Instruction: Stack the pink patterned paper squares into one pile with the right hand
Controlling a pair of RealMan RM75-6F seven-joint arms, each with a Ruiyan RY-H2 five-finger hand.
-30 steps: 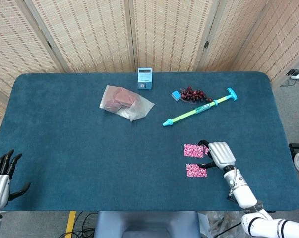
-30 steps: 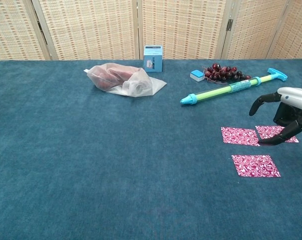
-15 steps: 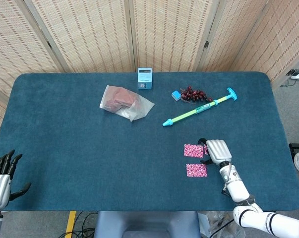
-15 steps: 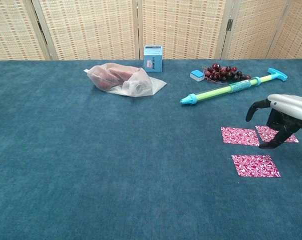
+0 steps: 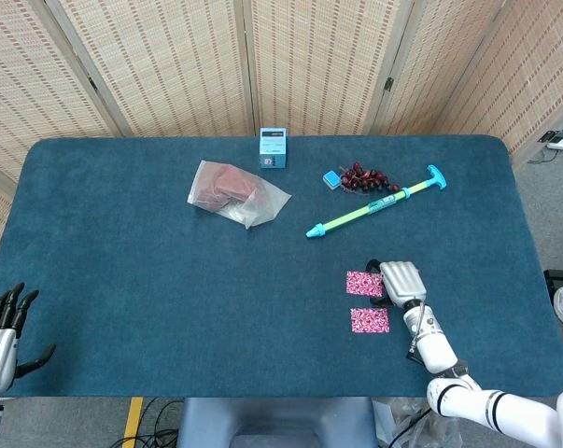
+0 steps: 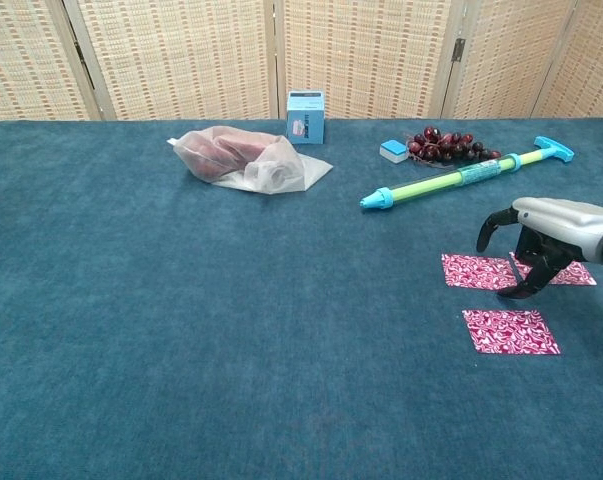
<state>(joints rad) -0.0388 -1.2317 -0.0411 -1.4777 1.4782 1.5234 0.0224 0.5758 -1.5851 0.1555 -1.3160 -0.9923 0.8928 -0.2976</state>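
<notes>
Now I see my right hand low over the dark blue felt table, at its right front part. Its black fingers are curved downward and apart, and I see no paper between them, so the hand is released and holds nothing. One fingertip seems to touch the table at the edge of the papers, but I cannot tell this for sure.

Three pink patterned paper squares lie flat near the hand, not yet in one pile. The first pink square is just left of the fingers. The second pink square is partly hidden behind the hand in the chest view. The third pink square lies nearer to me, apart from the other two.

My left hand is held above the left front corner of the table, with fingers spread, holding nothing.

Farther back are a long green and blue plastic pump, a bunch of dark red grapes, a small blue box and a clear plastic bag with something reddish inside.
</notes>
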